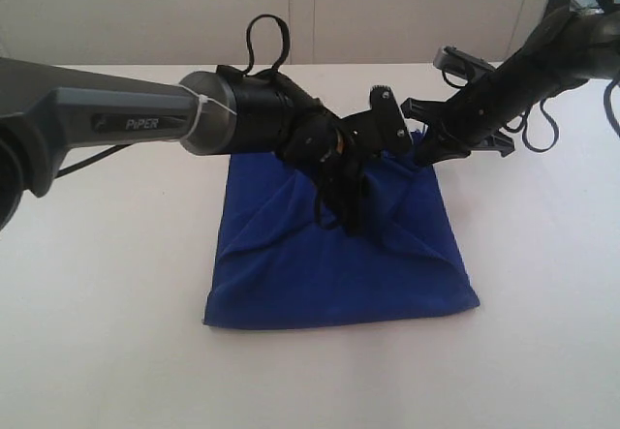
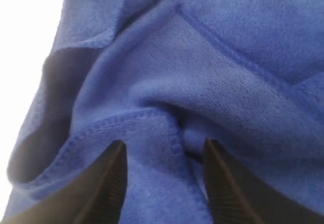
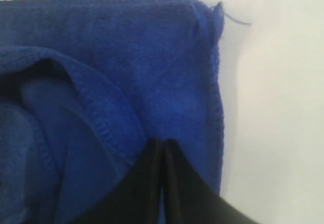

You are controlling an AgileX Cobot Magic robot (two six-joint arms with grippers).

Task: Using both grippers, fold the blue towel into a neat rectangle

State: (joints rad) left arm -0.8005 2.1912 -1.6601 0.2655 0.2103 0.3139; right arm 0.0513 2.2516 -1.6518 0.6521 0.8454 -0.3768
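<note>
While apart over a bunched hem of the blue towel (image 2: 217, 57), left pincer (image 2: 164, 144); right pincer (image 3: 162, 142) clamped on its fold.

free: table (image 1: 97, 352) around blue towel (image 1: 329, 274) | obstacles: left arm (image 1: 116, 109), right arm (image 1: 528, 66)

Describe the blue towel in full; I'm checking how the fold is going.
The blue towel is deep royal-blue plush cloth with a thin stitched hem. It lies on the white table as a rough square, layered and rumpled, with diagonal creases. The open left hand straddles a bunched hem near its middle; the right hand is shut on cloth near its far right corner.
</note>
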